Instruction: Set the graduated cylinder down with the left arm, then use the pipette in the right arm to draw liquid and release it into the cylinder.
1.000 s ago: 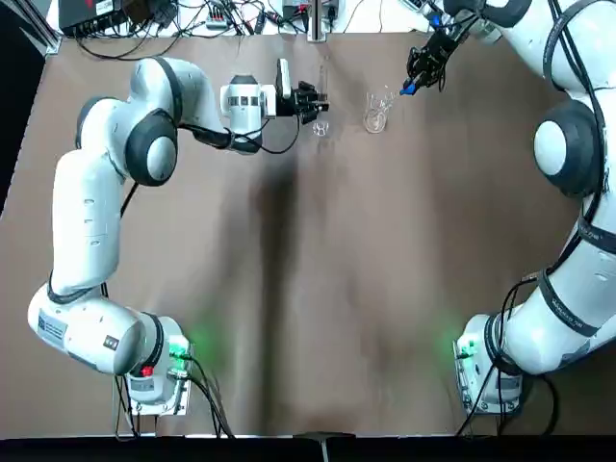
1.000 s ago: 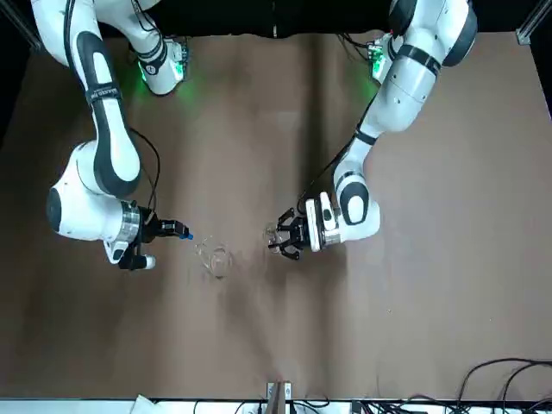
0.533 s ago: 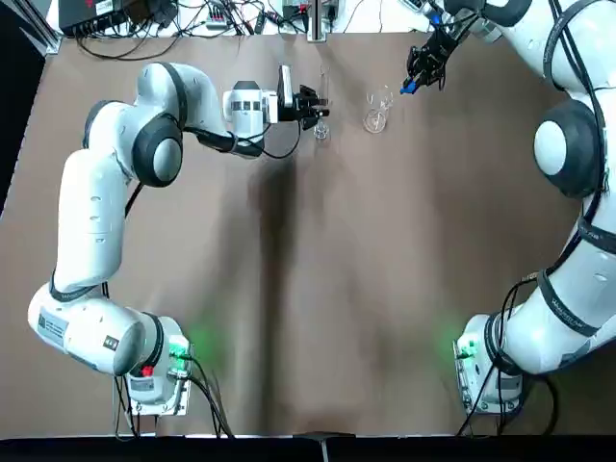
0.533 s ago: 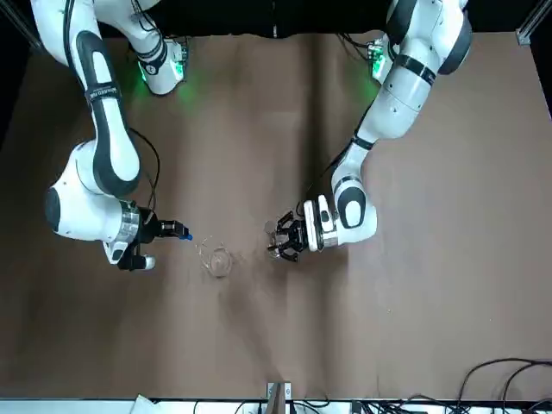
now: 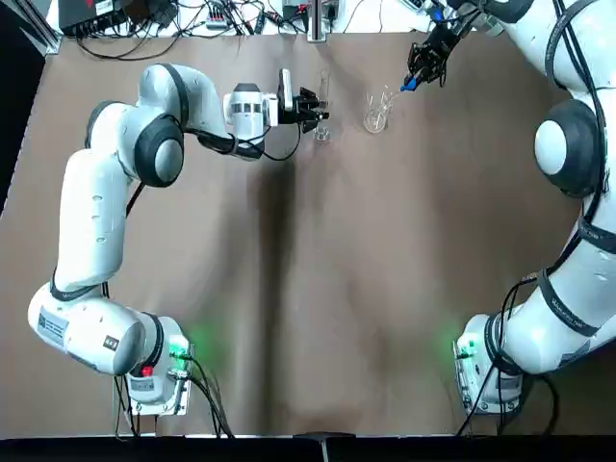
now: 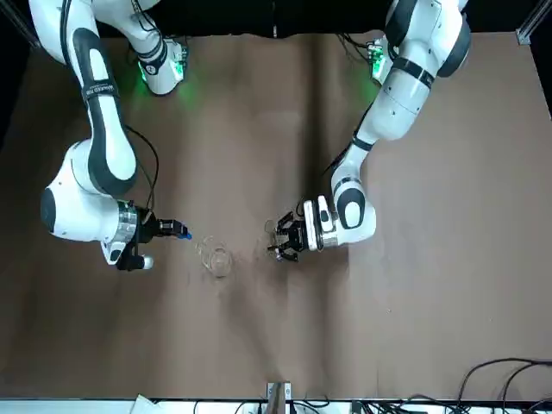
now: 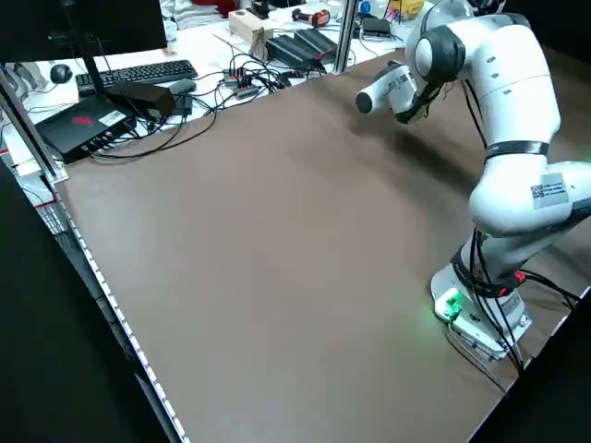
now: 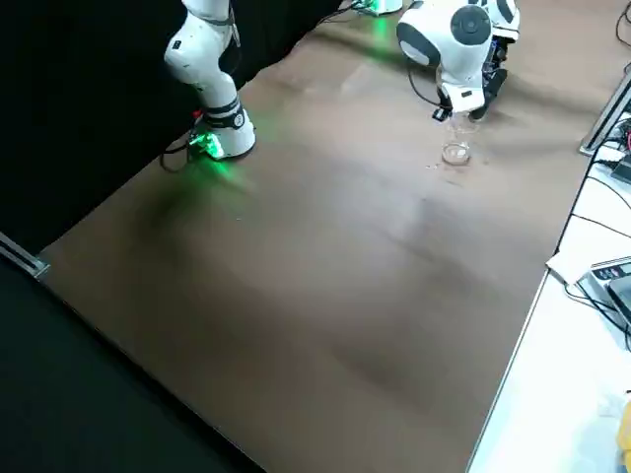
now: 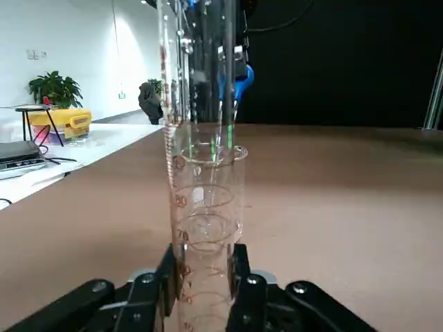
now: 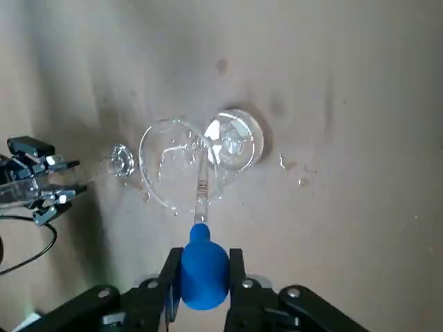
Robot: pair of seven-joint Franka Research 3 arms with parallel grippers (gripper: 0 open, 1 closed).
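Left hand [image 9: 204,266] shifted slightly, grips graduated cylinder [image 9: 202,228] upright near beaker [image 5: 375,117], presumably for filling; right hand [image 10: 205,266] holds pipette [image 10: 201,200] at beaker, likely to draw.

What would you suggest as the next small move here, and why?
I would probably lower the right gripper a little: it pinches the pipette's blue bulb, and the glass tube points towards the beaker, while the left gripper already holds the graduated cylinder upright beside it.
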